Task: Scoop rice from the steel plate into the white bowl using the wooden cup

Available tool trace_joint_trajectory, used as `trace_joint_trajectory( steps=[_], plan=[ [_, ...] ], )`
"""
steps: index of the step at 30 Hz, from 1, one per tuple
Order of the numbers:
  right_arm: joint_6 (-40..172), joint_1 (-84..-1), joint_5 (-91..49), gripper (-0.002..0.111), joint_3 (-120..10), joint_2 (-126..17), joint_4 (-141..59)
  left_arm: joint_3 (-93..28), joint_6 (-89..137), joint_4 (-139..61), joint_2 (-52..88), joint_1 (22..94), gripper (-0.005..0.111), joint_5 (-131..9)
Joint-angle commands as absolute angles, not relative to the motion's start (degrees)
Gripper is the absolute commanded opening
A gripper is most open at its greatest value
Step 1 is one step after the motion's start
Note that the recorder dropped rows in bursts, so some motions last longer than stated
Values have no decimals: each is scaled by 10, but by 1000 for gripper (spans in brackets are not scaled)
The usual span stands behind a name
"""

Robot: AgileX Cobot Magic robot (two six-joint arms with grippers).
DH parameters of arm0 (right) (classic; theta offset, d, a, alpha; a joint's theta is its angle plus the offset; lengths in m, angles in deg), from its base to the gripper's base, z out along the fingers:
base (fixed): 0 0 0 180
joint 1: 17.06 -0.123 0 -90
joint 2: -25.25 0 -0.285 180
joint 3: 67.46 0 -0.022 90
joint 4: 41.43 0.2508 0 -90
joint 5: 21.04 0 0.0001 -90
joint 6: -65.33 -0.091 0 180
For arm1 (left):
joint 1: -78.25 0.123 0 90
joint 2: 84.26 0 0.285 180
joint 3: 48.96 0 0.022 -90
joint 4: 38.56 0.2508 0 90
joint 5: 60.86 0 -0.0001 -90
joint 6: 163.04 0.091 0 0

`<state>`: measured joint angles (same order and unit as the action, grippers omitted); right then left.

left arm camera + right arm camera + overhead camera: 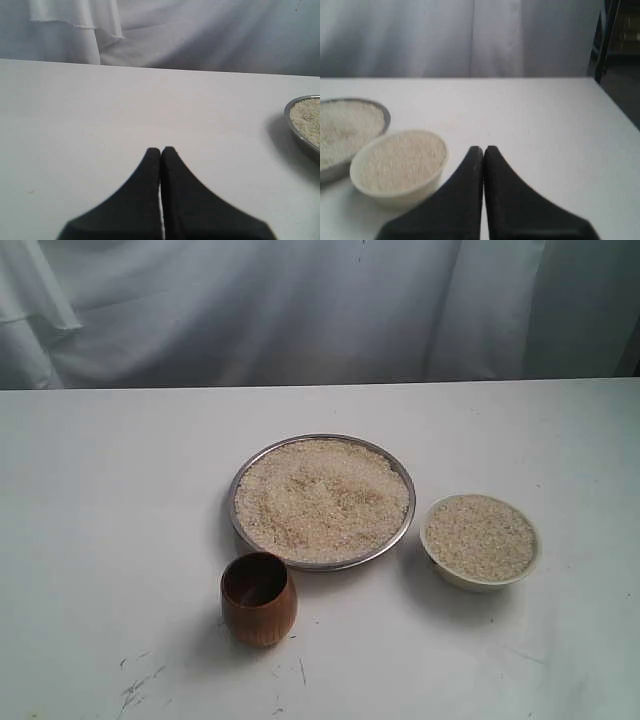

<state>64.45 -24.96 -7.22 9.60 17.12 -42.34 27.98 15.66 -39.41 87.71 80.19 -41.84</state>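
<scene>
left pincer (161, 150) and right pincer (483, 149) pinched together, empty; wooden cup (259, 598) upright just beside steel plate (322, 566), white bowl (470, 583) near, likely for short transfers.

The black left pincer (161, 150) has its tips pressed together, empty. The black right pincer (483, 149) is likewise closed on nothing.
</scene>
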Motion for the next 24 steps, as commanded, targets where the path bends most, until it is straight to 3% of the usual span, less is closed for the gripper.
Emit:
trace_joint_trajectory(
  steps=[1,5,11,24],
  plan=[
    [585,-244,-247,0,98,175,-307,283,156,-395,880,803,0,-426],
    [528,-244,-384,0,98,175,-166,283,156,-395,880,803,0,-426],
    [505,-267,-368,0,41,133,-292,283,156,-395,880,803,0,-426],
    [283,-274,-766,2,-200,-453,-899,283,156,-395,880,803,0,-426]
  ],
)
